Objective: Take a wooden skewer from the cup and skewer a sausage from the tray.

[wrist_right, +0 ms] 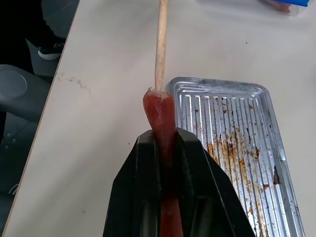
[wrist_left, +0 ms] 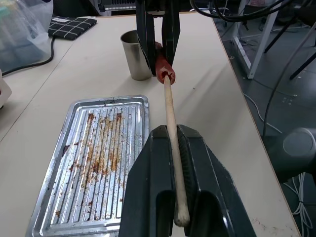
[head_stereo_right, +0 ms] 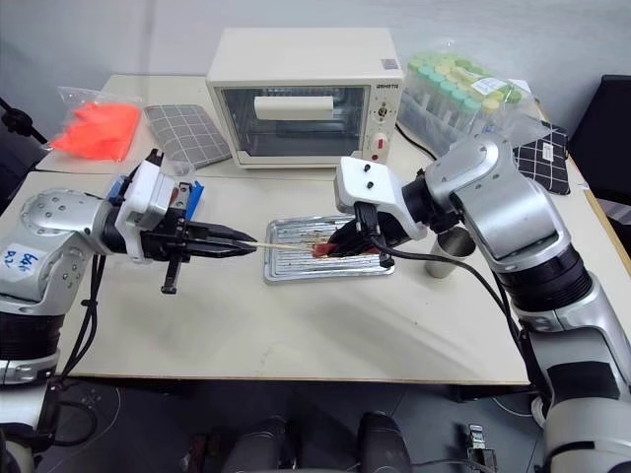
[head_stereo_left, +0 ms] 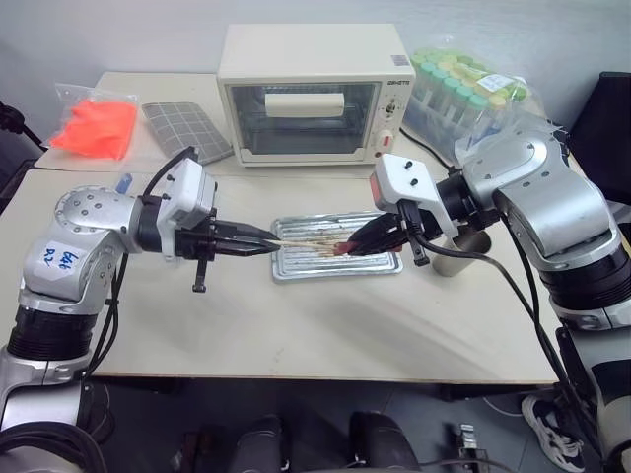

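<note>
Above the tray (head_stereo_left: 335,264), the left tool (wrist_left: 174,148) is clamped on the wooden skewer (wrist_left: 170,123), which points level toward the right tool (wrist_right: 165,143). That tool is clamped on the sausage (wrist_right: 160,111), and the skewer's tip meets the sausage's end, seemingly just pushed in. The tray lies on the bench (head_stereo_left: 296,335), ribbed and grease-stained. The cup (wrist_left: 134,54) stands just beside the tray's far end.

The left gripper (wrist_left: 178,163) is clamped on a thin pale wooden skewer (wrist_left: 171,123). The skewer tip enters a dark red sausage (wrist_left: 163,69) held by the right gripper (wrist_left: 159,42). A grease-stained ribbed metal tray (wrist_left: 74,197) lies beside a grey steel cup (wrist_left: 132,54).
</note>
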Available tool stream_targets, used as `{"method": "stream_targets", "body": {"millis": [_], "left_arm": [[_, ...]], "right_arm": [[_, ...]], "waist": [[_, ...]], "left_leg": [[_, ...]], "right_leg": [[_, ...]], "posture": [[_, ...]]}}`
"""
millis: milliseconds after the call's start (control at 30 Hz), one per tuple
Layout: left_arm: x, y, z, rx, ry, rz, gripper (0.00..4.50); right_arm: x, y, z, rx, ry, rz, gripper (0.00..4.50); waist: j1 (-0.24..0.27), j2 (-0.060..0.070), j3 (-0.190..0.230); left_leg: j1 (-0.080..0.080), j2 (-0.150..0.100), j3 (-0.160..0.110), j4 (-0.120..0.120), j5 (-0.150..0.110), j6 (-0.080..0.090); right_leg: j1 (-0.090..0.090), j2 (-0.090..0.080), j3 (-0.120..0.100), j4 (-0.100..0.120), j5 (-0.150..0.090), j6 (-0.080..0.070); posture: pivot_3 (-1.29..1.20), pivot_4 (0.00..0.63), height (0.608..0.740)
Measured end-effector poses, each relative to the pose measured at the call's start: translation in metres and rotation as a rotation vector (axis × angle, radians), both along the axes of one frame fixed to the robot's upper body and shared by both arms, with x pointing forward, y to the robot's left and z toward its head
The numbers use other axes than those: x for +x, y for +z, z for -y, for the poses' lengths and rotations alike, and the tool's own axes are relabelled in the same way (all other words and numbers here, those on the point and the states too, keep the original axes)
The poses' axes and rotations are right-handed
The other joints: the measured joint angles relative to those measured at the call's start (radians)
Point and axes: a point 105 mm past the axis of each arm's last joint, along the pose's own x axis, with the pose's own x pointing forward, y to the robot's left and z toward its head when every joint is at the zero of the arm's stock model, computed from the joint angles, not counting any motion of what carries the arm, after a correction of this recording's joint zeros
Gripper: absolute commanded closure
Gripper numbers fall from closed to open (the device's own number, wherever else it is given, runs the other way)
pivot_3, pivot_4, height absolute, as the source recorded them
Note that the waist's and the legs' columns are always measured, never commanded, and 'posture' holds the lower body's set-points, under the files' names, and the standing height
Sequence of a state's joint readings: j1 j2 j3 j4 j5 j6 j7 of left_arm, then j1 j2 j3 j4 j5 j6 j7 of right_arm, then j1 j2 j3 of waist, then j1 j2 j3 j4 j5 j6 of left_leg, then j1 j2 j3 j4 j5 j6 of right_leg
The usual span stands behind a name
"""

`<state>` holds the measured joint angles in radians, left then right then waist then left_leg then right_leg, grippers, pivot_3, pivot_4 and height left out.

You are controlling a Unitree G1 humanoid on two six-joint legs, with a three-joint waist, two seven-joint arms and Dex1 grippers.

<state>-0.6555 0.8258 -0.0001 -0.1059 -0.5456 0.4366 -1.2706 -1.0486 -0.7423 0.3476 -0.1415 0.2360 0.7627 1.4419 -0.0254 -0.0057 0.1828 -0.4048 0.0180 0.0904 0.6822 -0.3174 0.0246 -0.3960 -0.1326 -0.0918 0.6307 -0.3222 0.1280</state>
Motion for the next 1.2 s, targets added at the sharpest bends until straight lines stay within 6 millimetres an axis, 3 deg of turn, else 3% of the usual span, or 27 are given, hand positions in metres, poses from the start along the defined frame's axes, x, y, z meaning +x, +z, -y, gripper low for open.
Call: {"method": "stream_targets", "body": {"millis": [1200], "left_arm": [[0.01,-0.004,0.023,-0.008,-0.005,0.068,4.5]], "right_arm": [[0.005,0.005,-0.008,0.034,-0.064,-0.051,4.35]], "waist": [[0.0,0.0,0.0]], "left_leg": [[0.0,-0.002,0.0,0.0,0.0,0.0]], "right_leg": [[0.0,0.0,0.0,0.0,0.0,0.0]], "posture": [[0.0,0.15,0.74]]}}
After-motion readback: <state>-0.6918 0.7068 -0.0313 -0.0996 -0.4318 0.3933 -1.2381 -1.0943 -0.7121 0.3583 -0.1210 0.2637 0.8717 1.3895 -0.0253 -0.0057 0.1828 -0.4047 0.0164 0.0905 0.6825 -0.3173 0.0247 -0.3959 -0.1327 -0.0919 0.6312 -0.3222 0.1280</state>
